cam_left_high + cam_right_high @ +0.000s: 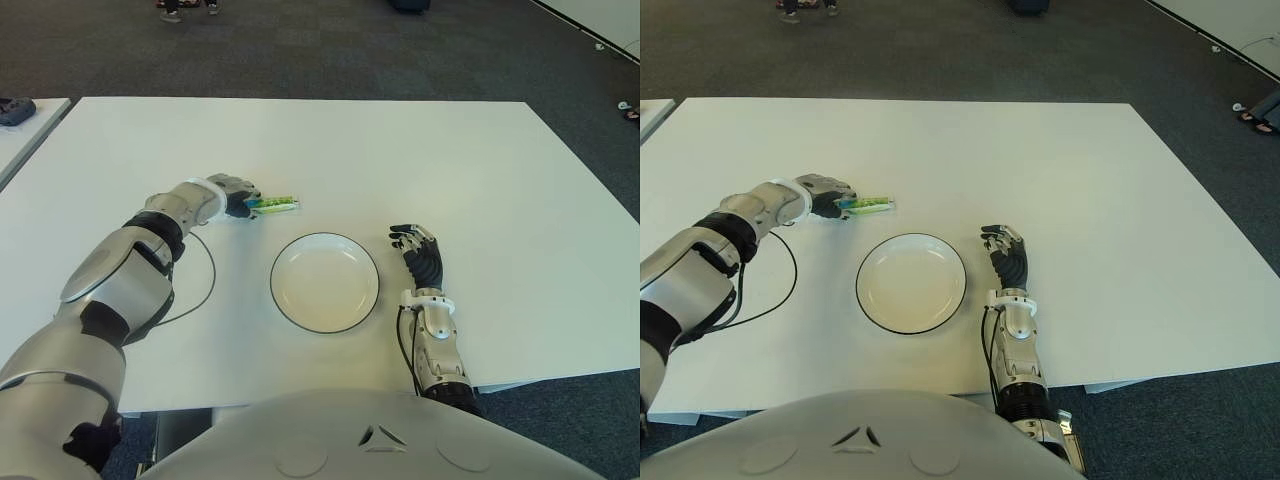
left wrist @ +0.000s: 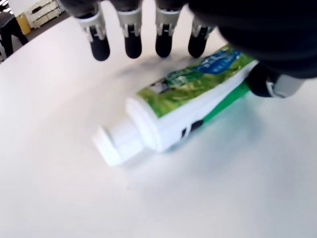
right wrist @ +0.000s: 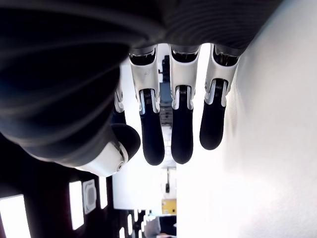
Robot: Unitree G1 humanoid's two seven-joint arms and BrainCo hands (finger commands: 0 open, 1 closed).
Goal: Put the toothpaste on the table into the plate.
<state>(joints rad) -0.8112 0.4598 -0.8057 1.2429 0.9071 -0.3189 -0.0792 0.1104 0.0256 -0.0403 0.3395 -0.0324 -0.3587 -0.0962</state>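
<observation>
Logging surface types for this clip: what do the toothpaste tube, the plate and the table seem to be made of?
Toothpaste tube: looks like soft glossy plastic with green printing and a white ribbed cap; the left hand is over it. Plate: probably glazed ceramic or enamel, smooth white with a thin dark rim. Table: matte white, likely laminate. Right hand shows right of the plate.

Even, bright overhead light fell on the white table (image 1: 480,170), leaving only faint, soft shadows beside the plate (image 1: 325,282). The dark carpet (image 1: 330,50) beyond stayed dim. In the left wrist view the toothpaste tube (image 2: 183,106) was slightly soft with blur and cast a pale shadow. The right wrist view was strongly backlit, its fingers (image 3: 181,129) silhouetted against blown-out white.
</observation>
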